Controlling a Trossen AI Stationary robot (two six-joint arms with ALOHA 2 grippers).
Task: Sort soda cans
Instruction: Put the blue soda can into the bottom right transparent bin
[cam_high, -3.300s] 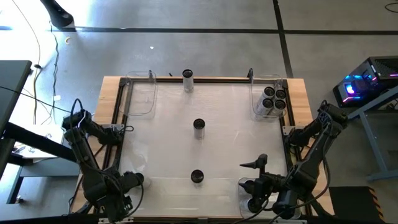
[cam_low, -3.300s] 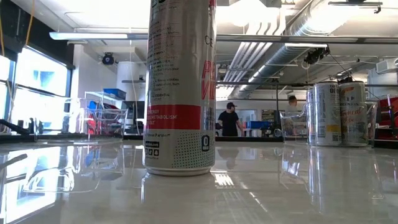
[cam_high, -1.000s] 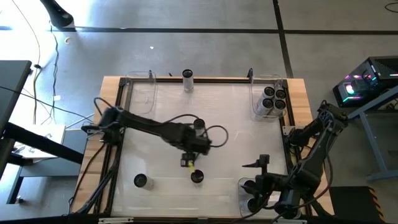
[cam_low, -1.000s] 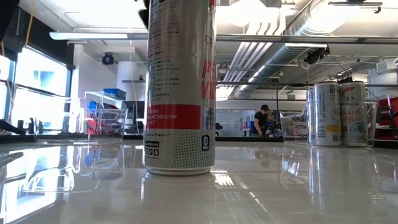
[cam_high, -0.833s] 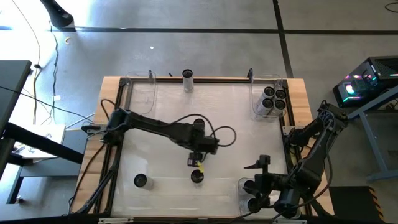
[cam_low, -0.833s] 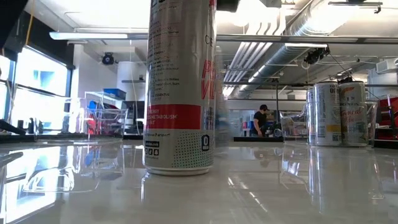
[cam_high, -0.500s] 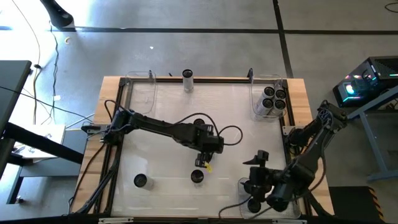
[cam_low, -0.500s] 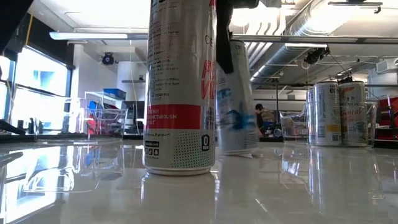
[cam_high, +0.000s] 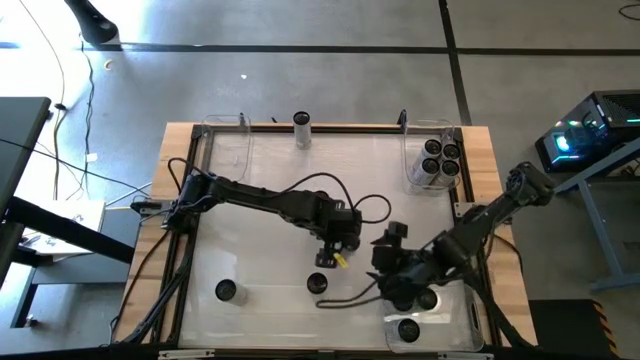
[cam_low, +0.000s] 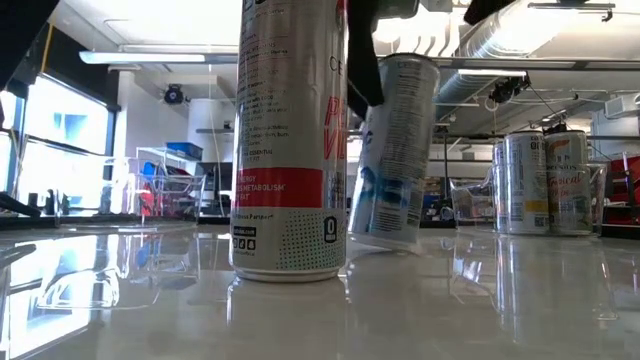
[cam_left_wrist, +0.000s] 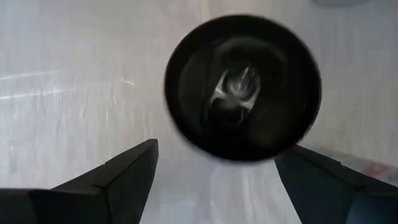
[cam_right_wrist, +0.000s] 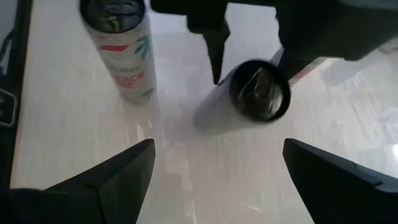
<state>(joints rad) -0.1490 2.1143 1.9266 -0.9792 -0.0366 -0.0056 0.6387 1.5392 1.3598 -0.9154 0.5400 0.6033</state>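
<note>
Low view, soda can (cam_low: 393, 150) tilted mid-table (base touching the table (cam_low: 480, 300)), left gripper (cam_high: 325, 262) spread open just over it, right gripper (cam_high: 393, 262) near, fingers wide, nothing held.

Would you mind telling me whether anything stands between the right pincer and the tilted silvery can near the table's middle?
Nothing visible does. The right pincer is open and faces the tilted silvery can with the dark round top across bare white tabletop. The left pincer reaches in at that can from the far side, also open. An upright can stands off to one side.
</note>
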